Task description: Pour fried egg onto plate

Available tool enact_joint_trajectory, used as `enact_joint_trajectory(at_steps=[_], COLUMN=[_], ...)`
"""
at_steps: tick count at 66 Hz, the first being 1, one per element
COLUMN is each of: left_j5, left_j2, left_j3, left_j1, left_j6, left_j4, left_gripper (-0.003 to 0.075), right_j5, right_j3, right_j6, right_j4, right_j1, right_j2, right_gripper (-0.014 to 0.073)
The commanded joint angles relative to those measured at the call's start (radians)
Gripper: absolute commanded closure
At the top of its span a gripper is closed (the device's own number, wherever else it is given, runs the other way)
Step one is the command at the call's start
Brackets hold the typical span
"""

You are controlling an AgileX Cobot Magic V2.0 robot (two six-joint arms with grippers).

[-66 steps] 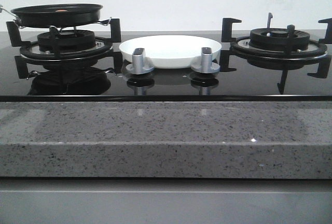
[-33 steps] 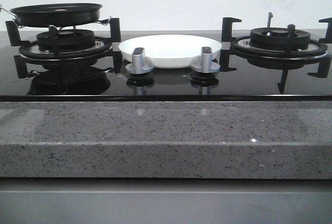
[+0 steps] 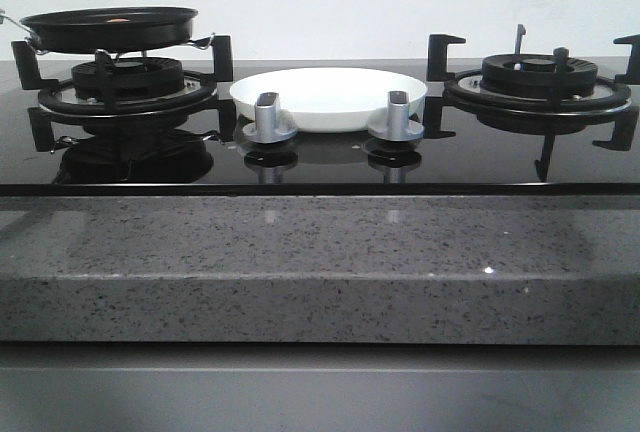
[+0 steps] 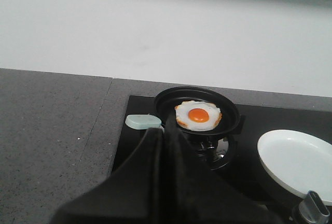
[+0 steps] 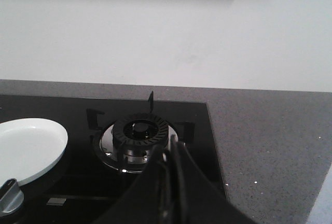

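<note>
Your fried egg [image 4: 198,115] lies flat in the black frying pan [image 4: 197,109] on the left burner [image 3: 127,79], beside the bare white plate [image 3: 329,95] mid-hob, and both your left gripper [image 4: 167,146] and right gripper [image 5: 170,172] have fingers pressed together, holding nothing.

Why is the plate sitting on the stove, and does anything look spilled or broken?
Nothing looks spilled or broken. The odd bit is the plate: it sits on the black glass between the two burners, just behind the knobs, not on a counter. It is empty. The fried egg lies flat in the pan on the left burner.
</note>
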Motion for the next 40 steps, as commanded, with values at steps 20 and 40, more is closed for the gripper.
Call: enact_joint_trajectory(at_steps=[20,40], left_j5=[-0.077,-0.1], left_j2=[0.148,0.181], left_j3=[-0.042,-0.042], left_j1=[-0.008,-0.008], left_j6=[-0.001,-0.001], left_j4=[-0.005,0.043], left_gripper=[0.074,0.0737], right_j5=[-0.057,-0.066], right_j3=[-0.034,-0.034], right_j6=[-0.013,-0.013], right_j4=[-0.015,-0.015], right_j1=[-0.002,-0.002], right_j2=[0.135,0.139], right_gripper=[0.0662,0.0659])
